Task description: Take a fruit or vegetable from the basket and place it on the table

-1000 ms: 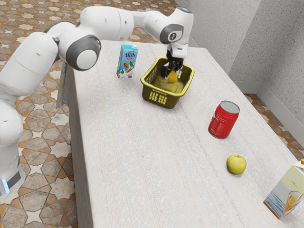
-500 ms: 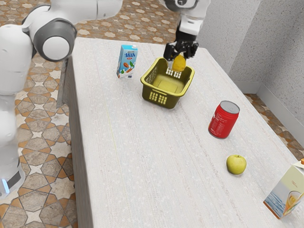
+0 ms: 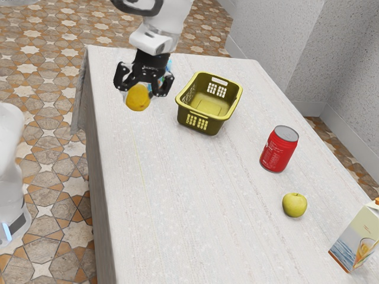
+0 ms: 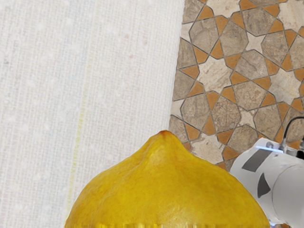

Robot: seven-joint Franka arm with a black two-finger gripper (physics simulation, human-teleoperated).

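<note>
At the exterior view's left, well apart from the gripper, stands the arm's white base [image 3: 10,201], with patterned floor tiles [image 3: 53,189] between it and the surface [image 3: 195,195].

Next comes the gripper [image 3: 142,87], clenched on the lemon [image 3: 138,98] and holding it in the air over the surface, near the edge on the base's side. The lemon hangs at the fingertips, touching nothing below. In the wrist view it sits just under the hand, its pointed end with a small brown tip showing; past it are the white cloth-like top, its edge, the tiles and part of the base.

Just behind the gripper, towards the exterior view's right, is a blue thing [image 3: 169,65], mostly hidden by it. Further that way, near the gripper but apart from it, the olive basket [image 3: 204,123] stands upright, its inside bare where it can be seen.

Well apart from the gripper, beyond the basket, the red can [image 3: 278,150] stands upright. Further off and nearer the camera lies the yellow-green apple [image 3: 294,205]. Farthest from the gripper is the juice carton [image 3: 357,236], upright, partly cut off by the exterior view's right edge.
</note>
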